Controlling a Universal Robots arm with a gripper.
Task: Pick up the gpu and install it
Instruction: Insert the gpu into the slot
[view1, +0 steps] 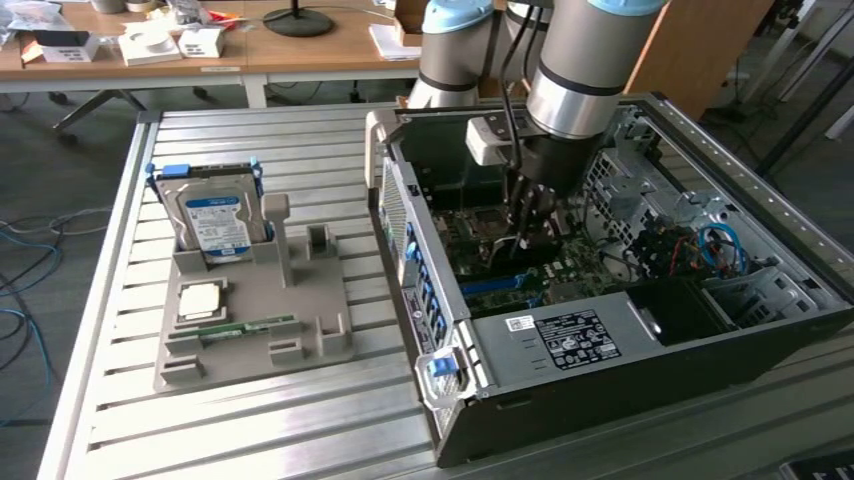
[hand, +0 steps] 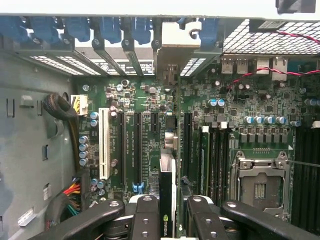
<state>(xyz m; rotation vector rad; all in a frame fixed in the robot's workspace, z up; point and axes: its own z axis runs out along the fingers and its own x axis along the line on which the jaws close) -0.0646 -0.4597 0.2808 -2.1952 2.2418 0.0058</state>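
1. The gripper (hand: 171, 212) is closed on the gpu (hand: 167, 172), holding it edge-on so its lower edge faces the motherboard (hand: 145, 100).
2. The gpu hangs inside the computer case (view1: 561, 340), in line with the expansion slots (hand: 136, 145), which suits seating it.

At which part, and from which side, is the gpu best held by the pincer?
By its upper long edge, from above, one finger on each flat face, as the pincer seems to hold it now. The gpu stands on edge over the motherboard: its thin, flat shape offers two parallel faces, and the lower edge is left free.
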